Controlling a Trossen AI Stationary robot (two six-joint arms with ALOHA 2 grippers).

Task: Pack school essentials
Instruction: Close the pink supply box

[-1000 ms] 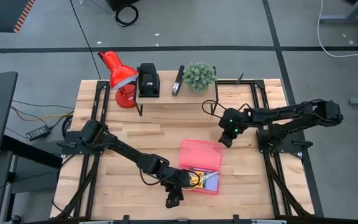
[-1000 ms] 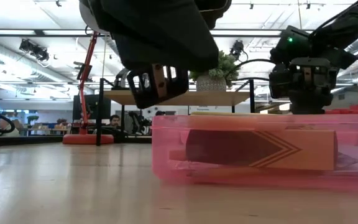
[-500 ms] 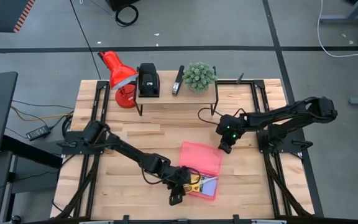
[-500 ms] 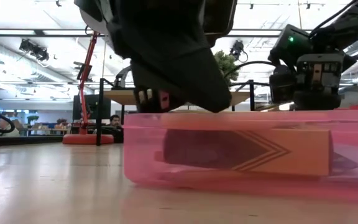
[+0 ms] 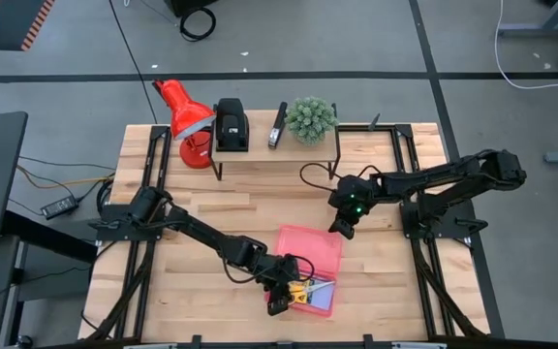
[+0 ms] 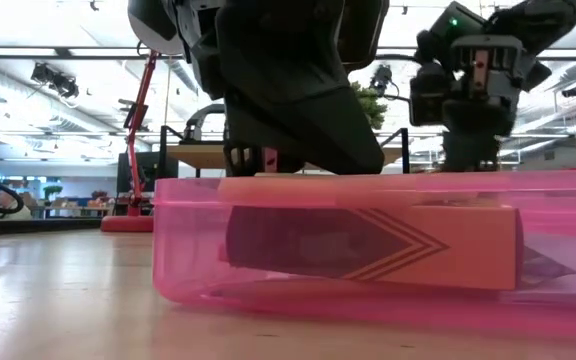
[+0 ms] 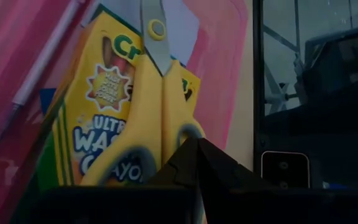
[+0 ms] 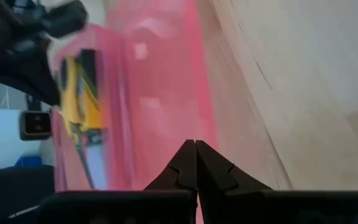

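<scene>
An open pink plastic case (image 5: 310, 254) lies flat on the table. Inside it lie the yellow-green crayon box (image 7: 98, 124), the yellow-handled scissors (image 7: 151, 93) on top of that box, a pinkish pen (image 7: 42, 68) and the pale lavender-blue notepad (image 5: 325, 287). My left gripper (image 5: 279, 299) is shut over the case's near left corner, with its tips at the scissors' handles. My right gripper (image 5: 341, 226) is shut at the case's far right corner. The low view shows the crayon box (image 6: 388, 240) through the case wall. Pencils and eraser do not show. My left gripper has its shut fingertips (image 7: 194, 146) at the scissors' handle end (image 7: 185, 130), over one of the two loops. It slants down from the near left. The scissors lie flat on the crayon box. My right gripper has its shut fingertips (image 8: 196, 149) at the pink case's far right edge (image 8: 207, 118), slanting down from the far right; I cannot tell whether they touch it.
A raised shelf (image 5: 274, 153) stands along the far edge, bearing black desk devices (image 5: 231, 126) and a small potted plant (image 5: 310, 118). A red lamp (image 5: 187, 121) stands at its left. Bare wood lies left of the case (image 5: 182, 281).
The pink case has slid toward the near edge and turned a little. My right gripper has moved left and toward the near edge, staying at the case's far right corner. My left gripper has moved from beside the case's near left corner to over it, by the scissors.
</scene>
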